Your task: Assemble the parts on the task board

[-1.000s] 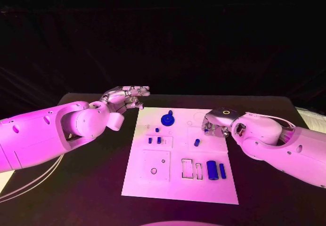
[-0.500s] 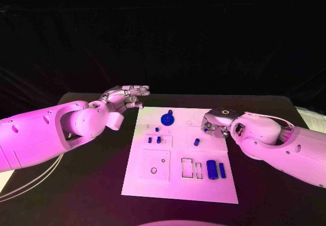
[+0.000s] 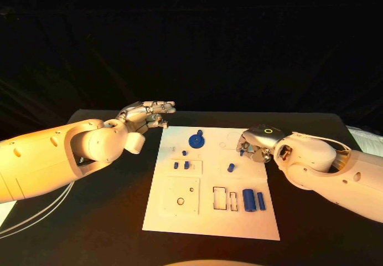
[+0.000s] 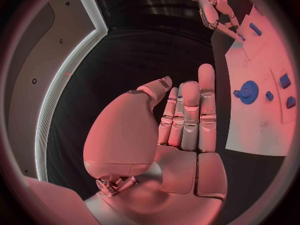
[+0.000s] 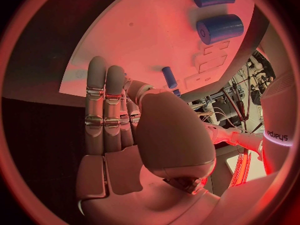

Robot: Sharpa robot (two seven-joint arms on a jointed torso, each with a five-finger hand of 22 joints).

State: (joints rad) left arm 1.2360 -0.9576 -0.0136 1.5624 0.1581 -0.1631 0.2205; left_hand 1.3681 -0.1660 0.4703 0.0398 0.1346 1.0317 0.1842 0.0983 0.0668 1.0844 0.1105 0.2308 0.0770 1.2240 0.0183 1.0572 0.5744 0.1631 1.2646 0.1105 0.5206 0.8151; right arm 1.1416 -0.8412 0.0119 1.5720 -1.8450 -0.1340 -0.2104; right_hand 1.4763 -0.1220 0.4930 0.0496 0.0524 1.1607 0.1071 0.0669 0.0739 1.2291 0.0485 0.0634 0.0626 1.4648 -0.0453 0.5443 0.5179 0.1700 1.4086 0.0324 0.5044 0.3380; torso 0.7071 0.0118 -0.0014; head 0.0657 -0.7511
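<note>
The white task board lies in the middle of the table. On it are a blue gear, two small blue blocks, a short blue peg, and a thick blue cylinder beside a thinner one. My left hand hovers off the board's far left corner, its fingers straight and holding nothing. My right hand is at the board's right edge, fingers curled over the white surface with a small blue piece in them. The peg and the cylinders lie beyond its fingertips.
Rectangular recesses and a square plate with a hole mark the board's near half. Black table surrounds the board. The left wrist view takes in the gear and my right hand.
</note>
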